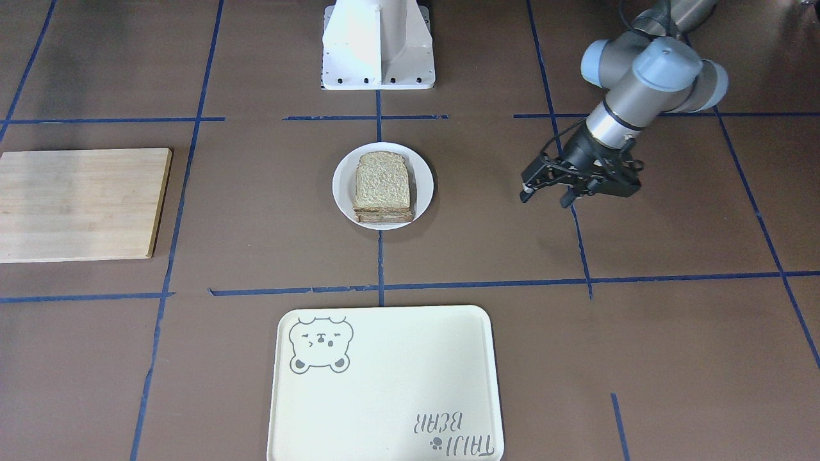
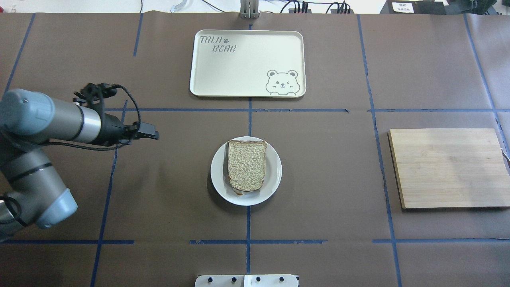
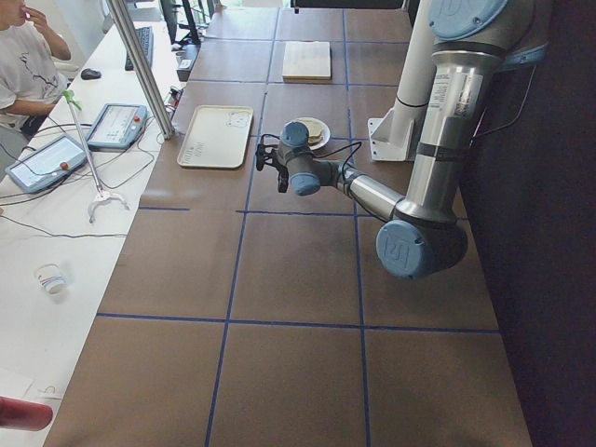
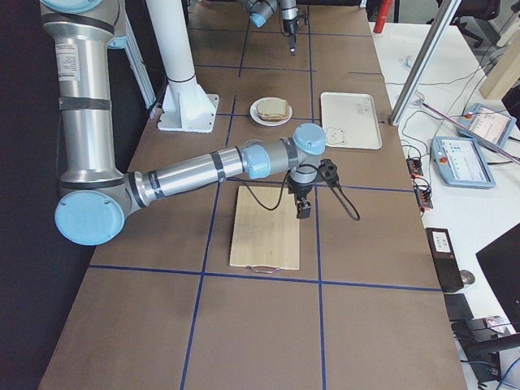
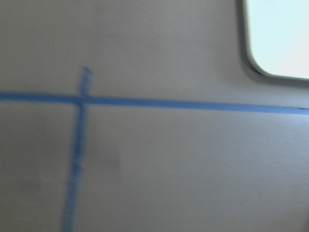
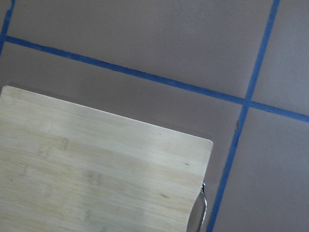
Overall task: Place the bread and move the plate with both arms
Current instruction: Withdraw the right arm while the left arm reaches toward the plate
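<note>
The white plate [image 2: 275, 175] sits at the table's middle, also in the front view [image 1: 343, 186]. The speckled bread [image 2: 247, 163] lies on it, on top of other layers whose edges show in the front view [image 1: 383, 182]. My left gripper [image 1: 546, 197] hovers above the table well to the plate's left side, apart from it, open and empty; it also shows in the overhead view [image 2: 153, 136]. My right gripper [image 4: 303, 213] shows only in the exterior right view, over the wooden board's edge; I cannot tell whether it is open or shut.
A cream tray with a bear drawing [image 2: 247, 59] lies beyond the plate, at the far side from the robot. A wooden cutting board [image 2: 446, 167] lies on the robot's right side. Blue tape lines cross the brown table. An operator sits at the side desk [image 3: 23, 56].
</note>
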`<action>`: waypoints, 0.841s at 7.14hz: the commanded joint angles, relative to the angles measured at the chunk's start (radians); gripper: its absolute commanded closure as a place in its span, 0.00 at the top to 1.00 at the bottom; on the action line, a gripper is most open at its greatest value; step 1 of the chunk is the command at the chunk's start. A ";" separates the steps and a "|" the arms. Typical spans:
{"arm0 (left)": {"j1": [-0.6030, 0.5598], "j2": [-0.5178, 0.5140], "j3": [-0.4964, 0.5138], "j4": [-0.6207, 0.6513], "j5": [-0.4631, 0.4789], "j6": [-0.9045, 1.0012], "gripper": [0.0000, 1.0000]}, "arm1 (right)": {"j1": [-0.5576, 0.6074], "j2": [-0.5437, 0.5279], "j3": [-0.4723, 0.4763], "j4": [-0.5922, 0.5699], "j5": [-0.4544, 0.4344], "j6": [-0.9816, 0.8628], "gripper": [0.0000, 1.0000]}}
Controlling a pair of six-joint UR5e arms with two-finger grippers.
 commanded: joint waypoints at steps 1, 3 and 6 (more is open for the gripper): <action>0.190 -0.072 0.014 -0.111 0.206 -0.239 1.00 | 0.026 -0.016 -0.005 -0.001 0.010 -0.024 1.00; 0.249 -0.065 0.060 -0.341 0.341 -0.406 1.00 | 0.026 -0.021 -0.005 0.002 0.013 -0.019 1.00; 0.305 -0.091 0.182 -0.528 0.453 -0.524 0.98 | 0.025 -0.014 -0.004 0.004 0.012 -0.013 1.00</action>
